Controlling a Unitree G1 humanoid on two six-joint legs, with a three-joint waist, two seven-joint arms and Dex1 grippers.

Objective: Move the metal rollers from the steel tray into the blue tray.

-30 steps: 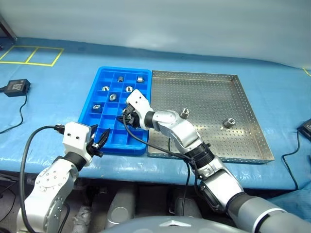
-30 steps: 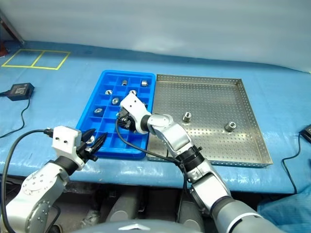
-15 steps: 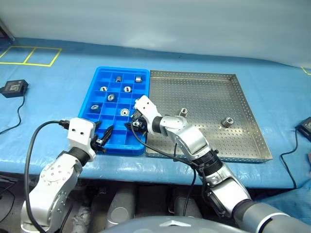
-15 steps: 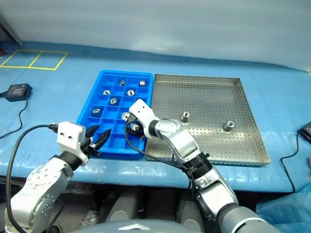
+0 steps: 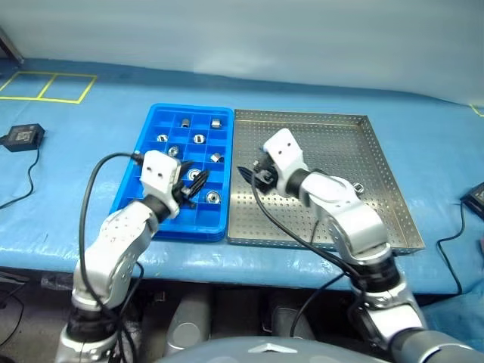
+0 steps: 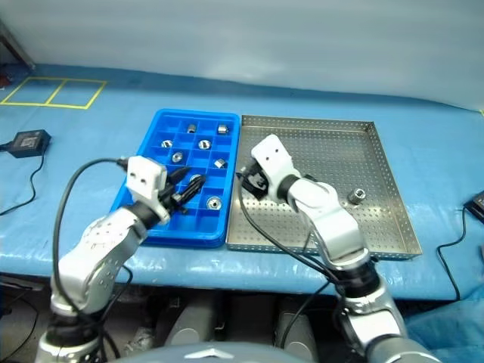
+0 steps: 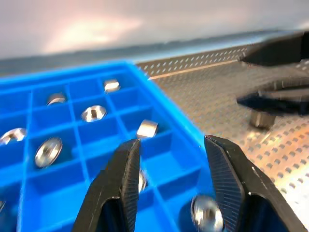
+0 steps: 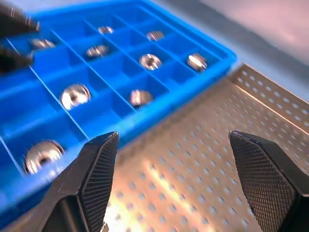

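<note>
I'm between picks: right gripper (image 6: 246,179), jaws apart and empty over the steel tray (image 6: 378,219), must reach the roller (image 6: 356,196) near its right edge; left gripper (image 6: 185,198) jaws apart over the blue tray (image 6: 140,181).

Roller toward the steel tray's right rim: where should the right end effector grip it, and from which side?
Pinch the roller's curved outer wall, coming down from above. It seems to lie on its side on the steel tray floor, apart from the rim, leaving room on either side.
</note>
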